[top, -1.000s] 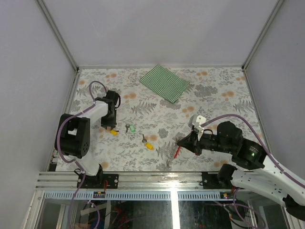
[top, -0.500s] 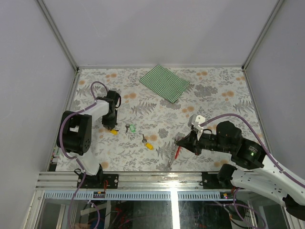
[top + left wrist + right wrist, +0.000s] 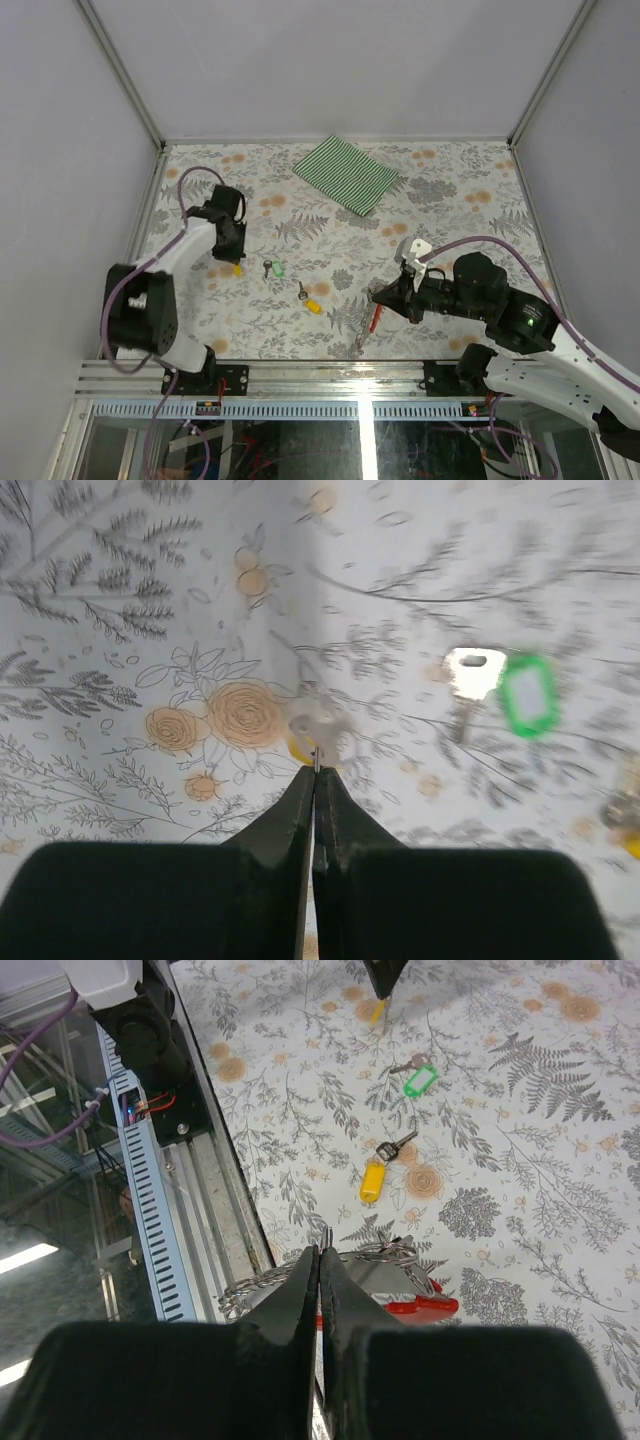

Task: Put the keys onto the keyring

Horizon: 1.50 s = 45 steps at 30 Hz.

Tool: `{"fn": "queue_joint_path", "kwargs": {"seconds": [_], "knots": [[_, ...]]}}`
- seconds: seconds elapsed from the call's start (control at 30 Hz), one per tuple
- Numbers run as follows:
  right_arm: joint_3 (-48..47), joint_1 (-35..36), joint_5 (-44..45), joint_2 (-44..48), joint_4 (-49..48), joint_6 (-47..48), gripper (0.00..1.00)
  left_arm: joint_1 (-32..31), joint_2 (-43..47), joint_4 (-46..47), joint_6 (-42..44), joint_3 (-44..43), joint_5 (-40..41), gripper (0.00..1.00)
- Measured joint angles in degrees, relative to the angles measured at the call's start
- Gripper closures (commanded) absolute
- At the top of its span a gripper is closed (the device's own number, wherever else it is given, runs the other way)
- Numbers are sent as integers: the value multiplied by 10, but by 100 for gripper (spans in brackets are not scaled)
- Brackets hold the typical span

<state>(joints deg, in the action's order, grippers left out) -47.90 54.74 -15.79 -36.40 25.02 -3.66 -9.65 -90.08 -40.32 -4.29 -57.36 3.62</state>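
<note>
Left pincer (image 3: 315,773): jaws clenched, tips together. A yellow key (image 3: 318,723) is seen right at the tips and appears to be nipped there. The wrist view is blurred, so the exact hold is not confirmed. A green key (image 3: 527,695) is noted on the flowered table (image 3: 450,200), off to the right of this pincer, near but apart. The other yellow key (image 3: 373,1180) is found further on, between the two pincers.

Right pincer (image 3: 320,1255): jaws clenched on the keyring (image 3: 440,1305). Its silver ring (image 3: 390,1252) is seen just beside the tips, the chain (image 3: 250,1285) to their left, and the red strap (image 3: 405,1308) below and to the right.

No key is threaded yet.

Handling, judged: the keys are taken to be light, stiff and thin. Their smooth metal blades can be expected to slip or swivel in a narrow pinch. The plastic head is judged the better place to be gripped, by its sides, so that the hole is left free. The ring is judged stiff and springy, the chain limp, the strap bendy. The ring itself should be held, close to its gap.
</note>
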Motion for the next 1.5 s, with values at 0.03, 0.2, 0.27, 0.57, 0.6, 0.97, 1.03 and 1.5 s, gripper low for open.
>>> {"fn": "queue_joint_path", "kwargs": {"seconds": [0.03, 0.2, 0.27, 0.57, 0.6, 0.97, 1.03, 1.5], "knots": [[-4, 0, 3, -1, 0, -1, 100, 0, 26, 2, 4, 3, -13, 100], [-23, 0, 24, -3, 0, -5, 100, 0, 187, 44, 31, 18, -106, 100], [-24, 0, 31, -2, -5, -7, 100, -2, 245, 68, 40, 25, -147, 100], [-8, 0, 40, 24, -102, 24, 100, -42, 386, 137, 37, 44, -311, 100], [-3, 0, 37, 30, -120, 33, 100, -53, 395, 145, 32, 45, -324, 100], [42, 0, -19, 66, -250, 147, 100, -184, 436, 229, -6, 44, -435, 100], [42, 0, -28, 67, -262, 169, 100, -197, 439, 246, -12, 40, -459, 100], [43, 0, -47, 71, -270, 342, 100, -309, 402, 318, -41, 8, -527, 100]]}}
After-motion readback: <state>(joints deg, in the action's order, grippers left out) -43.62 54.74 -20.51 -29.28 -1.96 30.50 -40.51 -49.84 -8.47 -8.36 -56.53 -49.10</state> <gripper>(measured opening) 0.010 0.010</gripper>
